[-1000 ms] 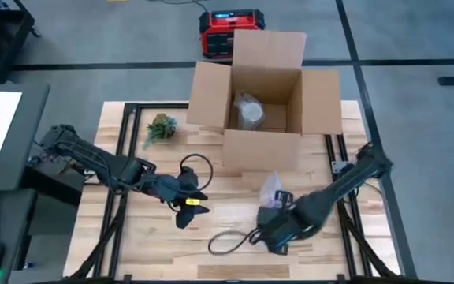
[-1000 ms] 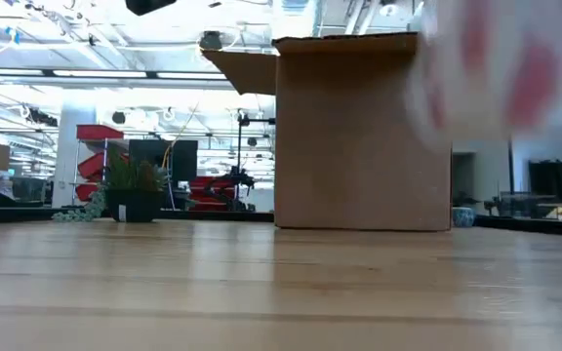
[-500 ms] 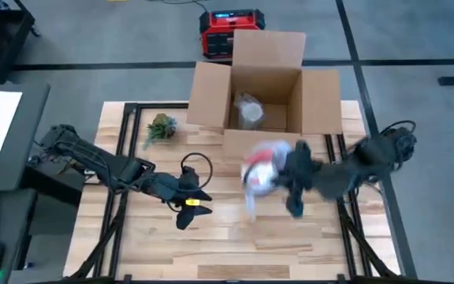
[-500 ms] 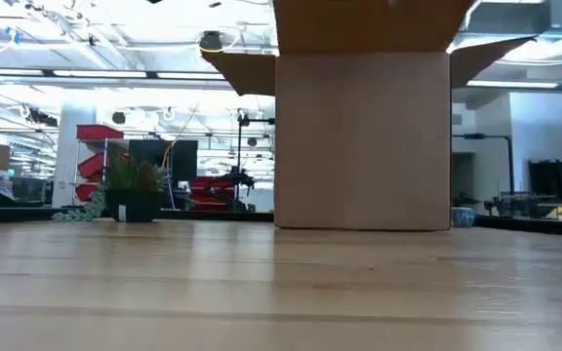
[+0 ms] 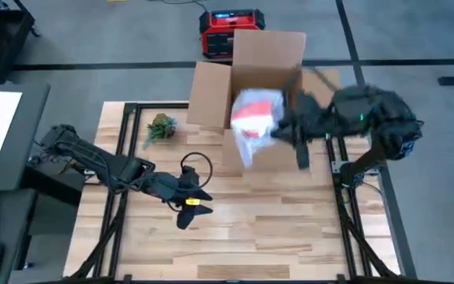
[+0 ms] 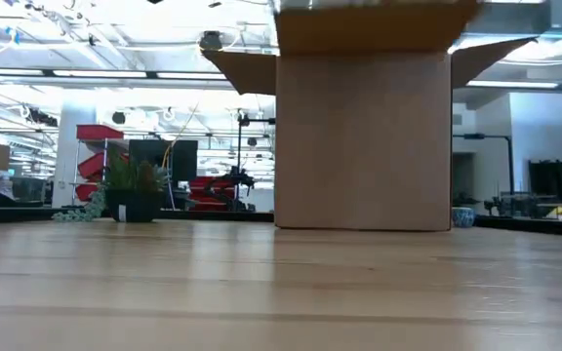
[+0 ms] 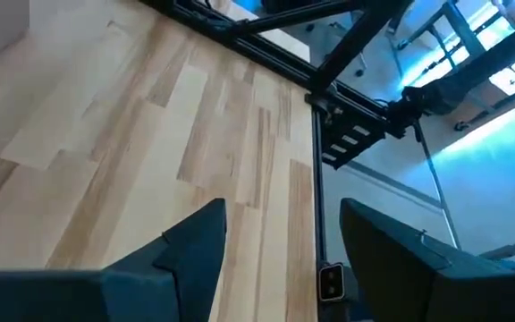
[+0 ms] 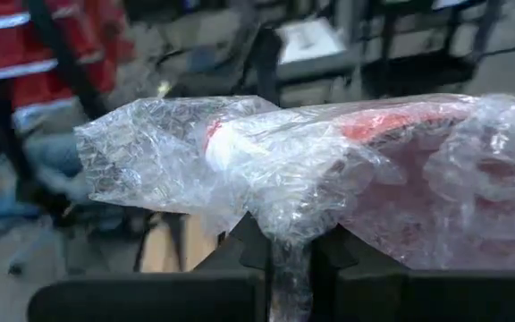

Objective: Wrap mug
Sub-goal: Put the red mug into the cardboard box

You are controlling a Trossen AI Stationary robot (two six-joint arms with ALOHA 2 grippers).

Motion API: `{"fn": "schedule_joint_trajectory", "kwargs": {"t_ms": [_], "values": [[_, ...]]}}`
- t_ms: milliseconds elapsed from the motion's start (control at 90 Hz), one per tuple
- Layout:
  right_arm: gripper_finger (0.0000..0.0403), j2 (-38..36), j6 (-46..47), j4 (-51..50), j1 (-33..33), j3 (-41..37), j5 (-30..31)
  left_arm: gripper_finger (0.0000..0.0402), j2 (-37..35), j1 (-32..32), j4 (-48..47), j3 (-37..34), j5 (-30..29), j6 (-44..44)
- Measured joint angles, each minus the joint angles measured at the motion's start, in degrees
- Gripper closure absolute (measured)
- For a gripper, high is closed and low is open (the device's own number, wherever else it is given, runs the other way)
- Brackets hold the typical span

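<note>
We hold the bubble-wrapped mug (image 5: 254, 118) clenched in the right gripper (image 5: 284, 130), over the open cardboard box (image 5: 321, 106). We centre it above the opening and lower before releasing — avoid snagging the flaps. The left gripper (image 5: 189, 207) waits above the table (image 5: 235, 237), jaws parted.
</note>
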Motion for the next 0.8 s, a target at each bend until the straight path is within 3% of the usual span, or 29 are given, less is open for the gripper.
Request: {"fn": "schedule_joint_trajectory", "kwargs": {"t_ms": [289, 411, 600, 800], "values": [[0.0393, 7.2, -3.7, -26.5, -25.3, -0.1, -0.1, 0.0201, 0.0, 4.3, 10.3, 0.0, -5.6, 3.2], [0.0393, 12.4, -11.0, -24.5, -32.7, -3.0, -5.2, 0.0201, 0.0, 7.9, 14.9, 0.1, -7.6, 3.0], [0.0393, 19.1, -14.7, -26.1, -38.8, -7.4, -14.1, 0.0201, 0.0, 13.0, 14.8, 4.0, -7.9, 3.4], [0.0393, 19.9, -16.2, -26.2, -38.7, -15.6, -19.8, 0.0201, -0.1, 17.0, 10.4, 8.0, -11.0, 4.4]]}}
